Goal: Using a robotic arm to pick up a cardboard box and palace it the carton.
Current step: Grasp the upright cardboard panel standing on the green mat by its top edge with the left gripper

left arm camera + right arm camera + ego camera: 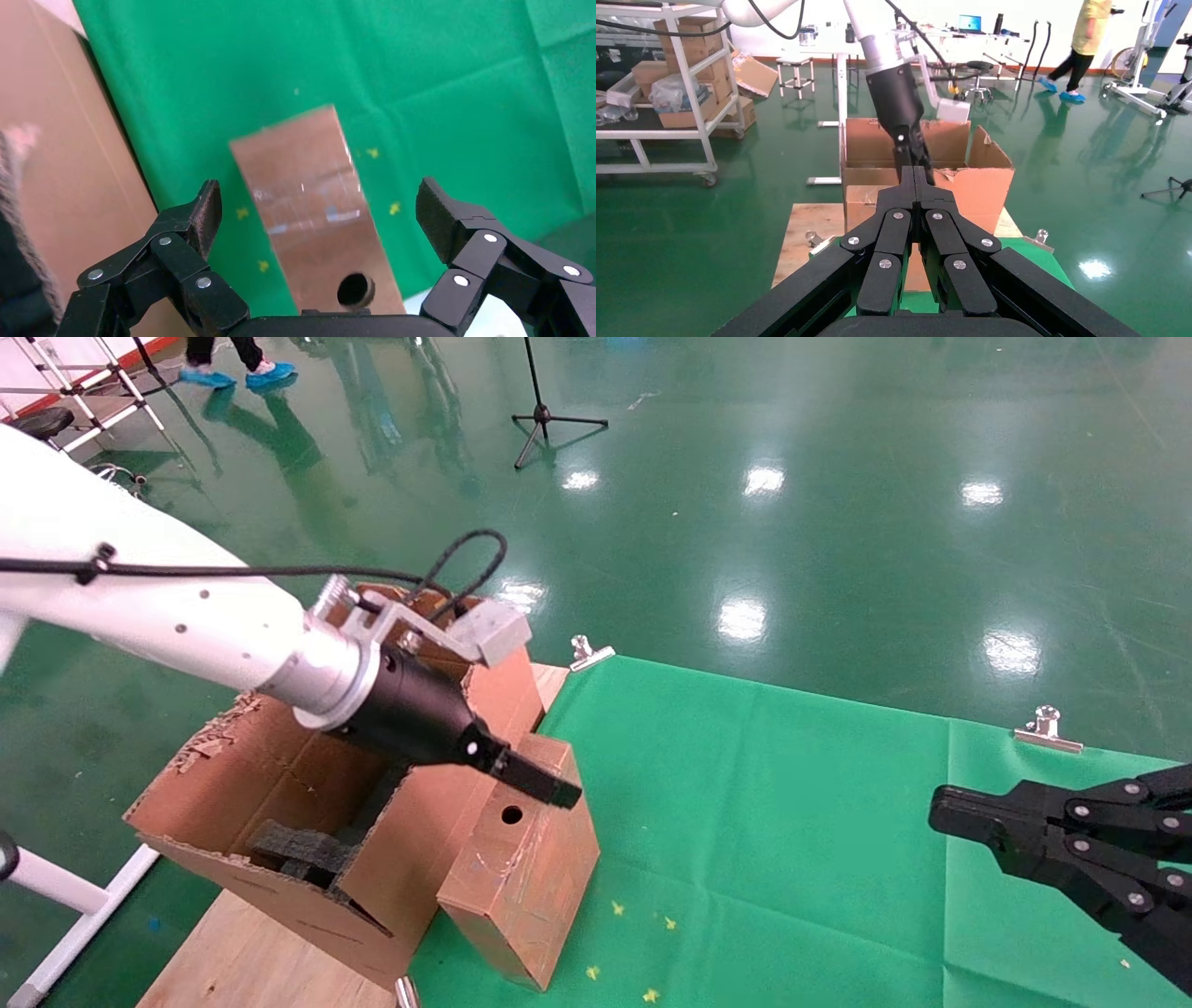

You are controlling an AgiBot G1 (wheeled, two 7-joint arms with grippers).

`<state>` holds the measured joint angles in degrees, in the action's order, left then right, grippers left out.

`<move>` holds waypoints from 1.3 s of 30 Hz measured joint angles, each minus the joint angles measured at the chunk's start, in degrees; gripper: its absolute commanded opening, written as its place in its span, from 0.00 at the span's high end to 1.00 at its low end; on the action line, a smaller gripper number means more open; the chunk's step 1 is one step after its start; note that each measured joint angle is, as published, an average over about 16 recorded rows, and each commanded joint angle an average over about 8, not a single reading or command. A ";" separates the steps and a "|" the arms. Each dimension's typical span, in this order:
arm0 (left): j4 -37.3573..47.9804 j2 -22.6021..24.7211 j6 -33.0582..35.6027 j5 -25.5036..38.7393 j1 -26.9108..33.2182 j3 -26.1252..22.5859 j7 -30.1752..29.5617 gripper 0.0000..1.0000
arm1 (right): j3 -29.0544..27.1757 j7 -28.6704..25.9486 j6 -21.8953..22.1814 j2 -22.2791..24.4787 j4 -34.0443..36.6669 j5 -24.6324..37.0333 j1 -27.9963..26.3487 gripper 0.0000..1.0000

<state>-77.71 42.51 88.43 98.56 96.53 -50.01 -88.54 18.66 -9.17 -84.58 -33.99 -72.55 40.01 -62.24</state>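
Note:
The small cardboard box [521,877] with a round hole stands on the green cloth [792,859], beside the carton [270,784]. The carton is open, with black foam [298,850] inside. My left gripper [549,789], on the white arm, is at the box's top end. In the left wrist view this gripper [320,207] is open, with a finger [205,210] on each side of the box [309,196] and clear of it. My right gripper [941,808] is shut and empty over the cloth at the right; it also shows in the right wrist view [916,175].
The cloth is held by metal clips [589,654] [1048,728] on a wooden board [251,961] that juts out under the carton. Beyond the table is green floor, with a tripod stand [545,416] and a person's feet [237,376] far off.

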 measured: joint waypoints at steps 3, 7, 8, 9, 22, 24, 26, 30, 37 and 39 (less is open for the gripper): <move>-0.02 0.10 0.16 -0.18 0.24 -1.30 0.44 0.00 | 0.00 0.00 0.00 0.00 0.00 0.00 0.00 1.00; -0.03 0.18 0.42 -0.52 0.70 -2.89 1.19 0.00 | 0.00 0.00 0.01 0.00 0.00 -0.01 0.00 0.99; -0.04 0.19 0.47 -0.58 0.84 -3.22 1.39 0.00 | 0.00 0.01 0.01 0.00 0.01 -0.01 0.00 0.92; -0.04 0.19 0.52 -0.61 0.99 -3.52 1.59 0.00 | 0.00 0.01 0.01 0.00 0.01 -0.01 0.01 0.79; 0.01 0.23 0.84 -0.79 1.73 -4.64 2.51 1.00 | 0.00 0.01 0.02 0.01 0.01 -0.01 0.01 0.00; 0.00 0.22 0.82 -0.74 1.70 -4.54 2.45 1.00 | 0.00 0.01 0.02 0.01 0.01 -0.01 0.01 0.00; 0.00 0.22 0.80 -0.70 1.66 -4.45 2.41 1.00 | 0.00 0.01 0.02 0.01 0.01 -0.01 0.01 0.00; 0.00 0.21 0.76 -0.62 1.58 -4.31 2.33 1.00 | 0.00 0.01 0.02 0.01 0.01 -0.01 0.01 0.00; -0.02 0.20 0.69 -0.53 1.48 -4.14 2.25 1.00 | 0.00 0.01 0.02 0.01 0.01 -0.01 0.01 0.00; 0.00 0.20 0.67 -0.51 1.46 -4.11 2.24 1.00 | 0.00 0.01 0.02 0.01 0.01 -0.01 0.01 0.00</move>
<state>-77.71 42.71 89.09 98.05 97.99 -54.11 -86.29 18.66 -9.16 -84.56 -33.98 -72.54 39.99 -62.22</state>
